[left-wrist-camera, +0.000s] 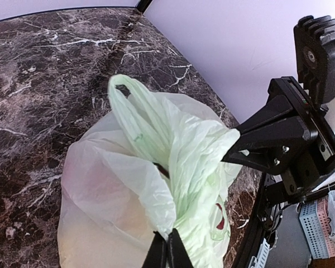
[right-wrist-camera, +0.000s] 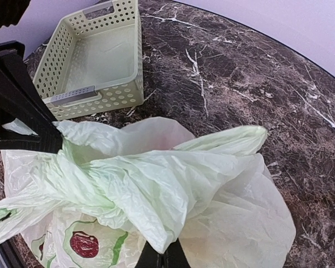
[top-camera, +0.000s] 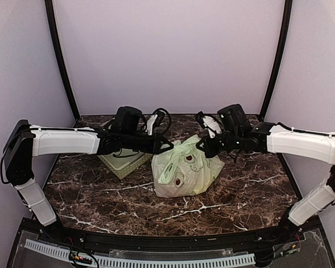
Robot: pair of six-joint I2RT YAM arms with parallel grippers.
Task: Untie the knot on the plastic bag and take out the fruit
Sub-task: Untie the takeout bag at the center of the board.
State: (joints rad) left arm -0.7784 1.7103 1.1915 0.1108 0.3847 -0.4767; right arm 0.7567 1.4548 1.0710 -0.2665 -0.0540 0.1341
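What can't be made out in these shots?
Fruit: every view, inside the plastic bag.
Knot: right wrist, bunched folds hide whether it is tied.
Basket: top view, largely under the left arm.
Left end effector: left wrist, mostly cut by bottom edge.

Left arm (top-camera: 61, 140) reaches in from left edge of top view, forearm near level. Right arm (top-camera: 301, 142) mirrors it from right edge. Left gripper (top-camera: 168, 147) and right gripper (top-camera: 203, 146) meet near frame centre, tips facing, apart. Left fingers (left-wrist-camera: 156, 257) pressed together on fold of plastic bag (top-camera: 184, 170); right fingers (right-wrist-camera: 148, 261) likewise.
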